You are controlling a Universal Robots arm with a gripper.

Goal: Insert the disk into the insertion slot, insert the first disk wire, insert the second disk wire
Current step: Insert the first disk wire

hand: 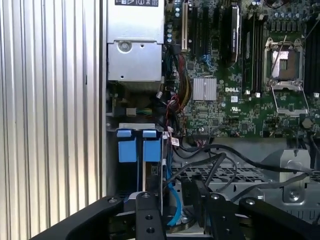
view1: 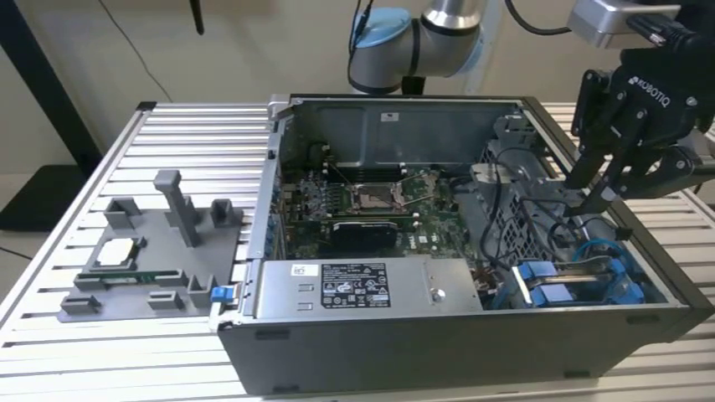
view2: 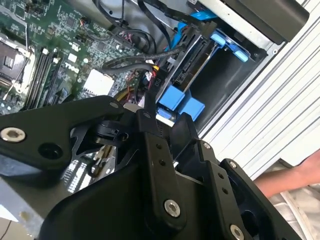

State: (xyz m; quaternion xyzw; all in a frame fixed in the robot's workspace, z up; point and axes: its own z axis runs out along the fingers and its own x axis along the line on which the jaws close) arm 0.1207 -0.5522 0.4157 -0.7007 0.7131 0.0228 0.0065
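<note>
My end effector [view1: 590, 194] hangs with its fingers wide apart, gripping nothing I can make out. Just beneath it the disk [hand: 135, 147] sits in the insertion slot [view1: 628, 280], with black cables [hand: 220, 155] looping close beside it.

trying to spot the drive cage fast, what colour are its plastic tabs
Bright blue: the tabs show best in the first wrist view.

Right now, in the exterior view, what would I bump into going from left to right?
grey fixture tray → power-supply box → insertion slot with its blue rails
</note>
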